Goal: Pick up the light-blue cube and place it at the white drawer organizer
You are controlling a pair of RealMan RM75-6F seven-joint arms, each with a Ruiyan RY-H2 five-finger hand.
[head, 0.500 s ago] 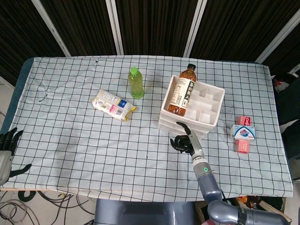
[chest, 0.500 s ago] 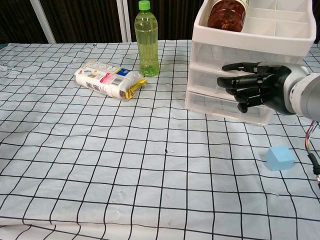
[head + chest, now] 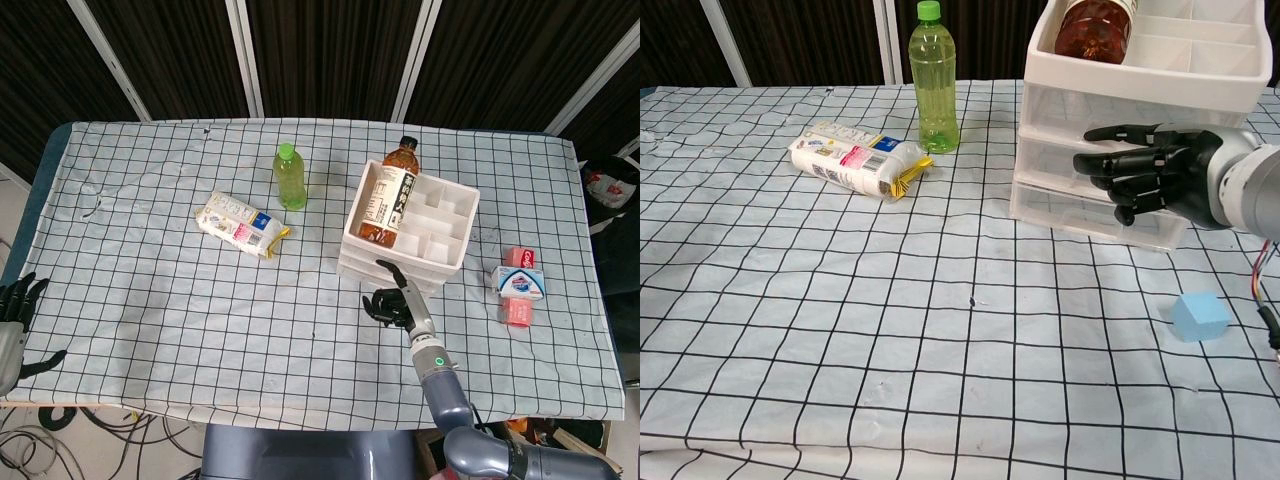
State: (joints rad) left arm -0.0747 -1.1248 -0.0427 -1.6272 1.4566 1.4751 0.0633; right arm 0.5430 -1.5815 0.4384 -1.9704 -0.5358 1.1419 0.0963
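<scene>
Nearest the robot, the left hand [image 3: 12, 300] sits off the table's near-left edge at about 8 o'clock in the head view, dark fingers spread upward and holding nothing. It does not appear in the chest view.

The light-blue cube [image 3: 1200, 317] rests on the checked tablecloth [image 3: 840, 300] at about 4 o'clock in the chest view, free of any contact. In the head view it cannot be made out; the right arm covers that area.

The right hand [image 3: 1145, 170] hovers above the cloth at about 2 o'clock from the chest view's centre, above and beyond the cube and well apart from it. Its fingers are extended and separated, pointing toward 9 o'clock, with nothing between them. It sits directly in front of the lower tiers of the white drawer organizer [image 3: 1080, 110]; whether it touches the front face cannot be determined.

The organizer stands beyond the hand, right of centre. A brown tea bottle [image 3: 388, 203] lies in its left top compartment, cap toward 12 o'clock.

At 3 o'clock of the organizer in the head view, near the table's right edge, is a small stack of cartons [image 3: 520, 284], red, white and pink.

Left of the organizer, a white snack packet [image 3: 855, 161] with a yellow end lies flat. Beyond it, a green bottle [image 3: 933, 78] stands upright.
</scene>
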